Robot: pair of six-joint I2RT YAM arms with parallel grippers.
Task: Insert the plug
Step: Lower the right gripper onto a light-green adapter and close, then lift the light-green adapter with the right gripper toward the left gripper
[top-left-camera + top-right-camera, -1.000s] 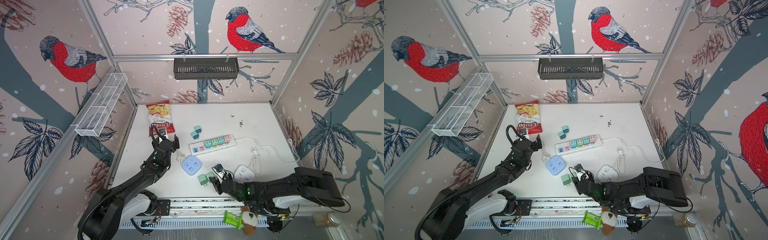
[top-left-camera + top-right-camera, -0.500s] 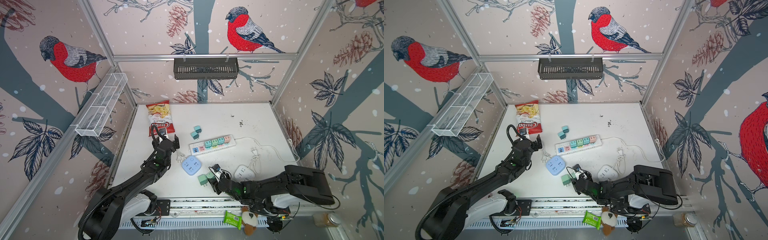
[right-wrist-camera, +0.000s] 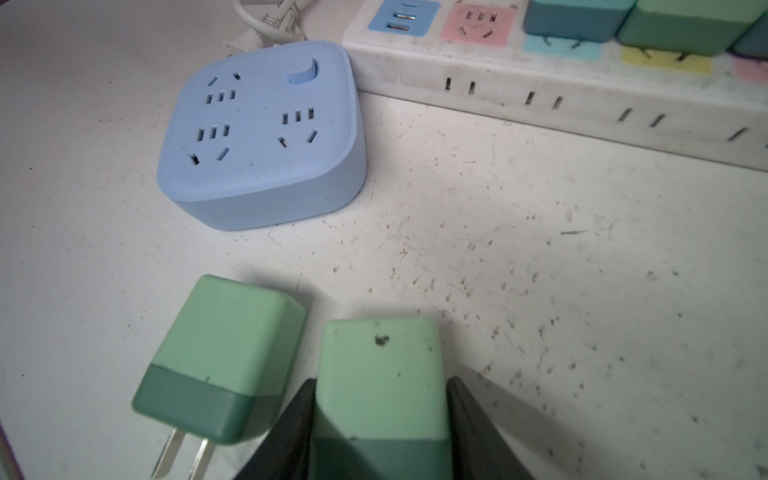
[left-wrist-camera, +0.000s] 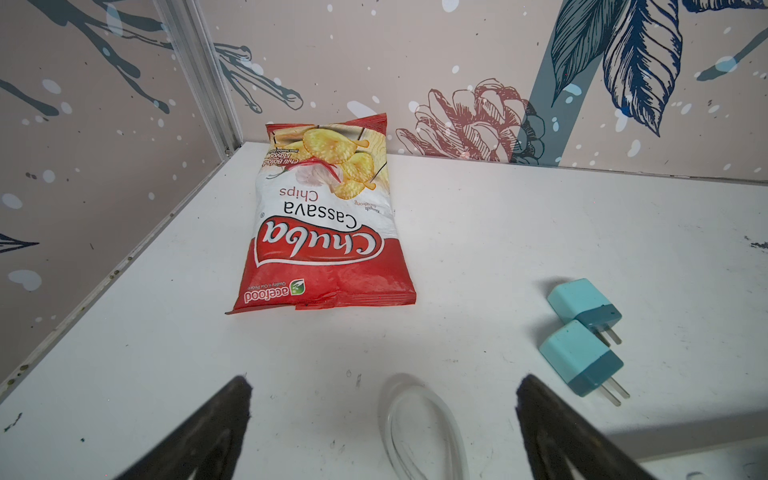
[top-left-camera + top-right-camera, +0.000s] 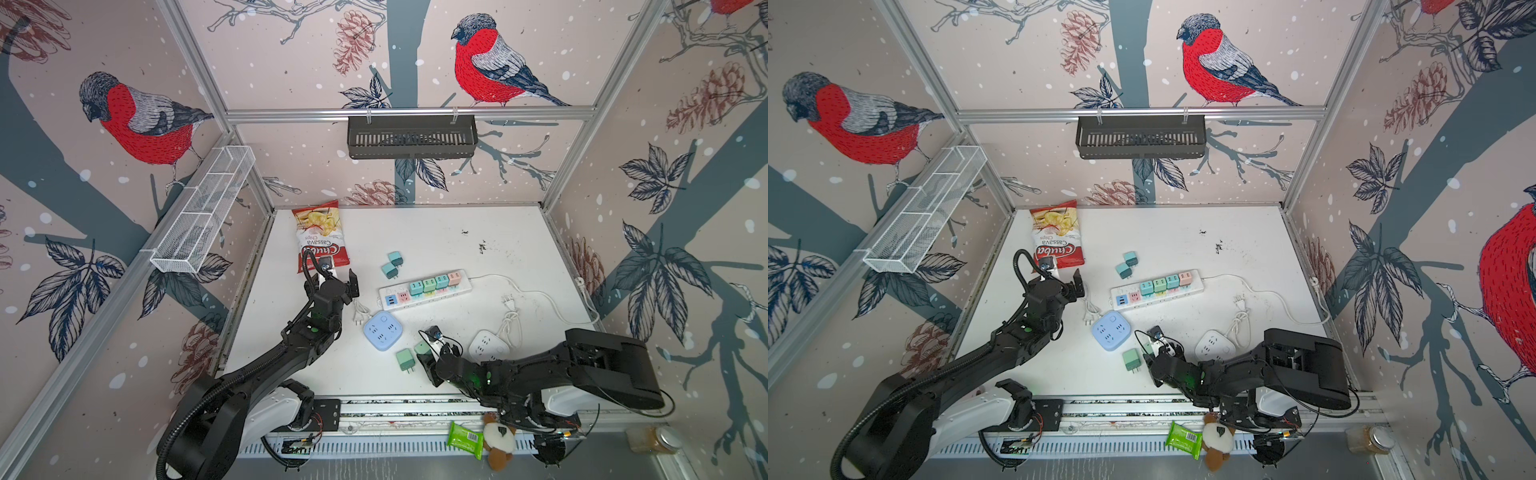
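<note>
Right gripper (image 3: 380, 399) clamped on green plug (image 3: 380, 374), one finger flat against each side, dark prong end back between the jaws. Can't tell if the plug is lifted or resting on the table (image 5: 415, 232). In a top view it sits at the near centre of the table, mostly hidden by the right gripper (image 5: 428, 353).

Second green plug (image 3: 224, 353) lies just beside it on its side, prongs bare, not touching. Blue socket block (image 3: 262, 133) is near, just beyond both, all its outlets free. White power strip (image 3: 540, 95) lies farther back with four plugs seated in a row and its pink outlet free. White round socket (image 5: 488, 347) with coiled cord sits beside the right arm.

Left gripper (image 4: 382, 386) wide open, holding nothing, over a white cable loop (image 4: 415, 419), well apart from the green plug. Chips bag (image 4: 324, 232) lies flat ahead of it near the back left corner; two teal plugs (image 4: 582, 307) lie loose, side by side.
</note>
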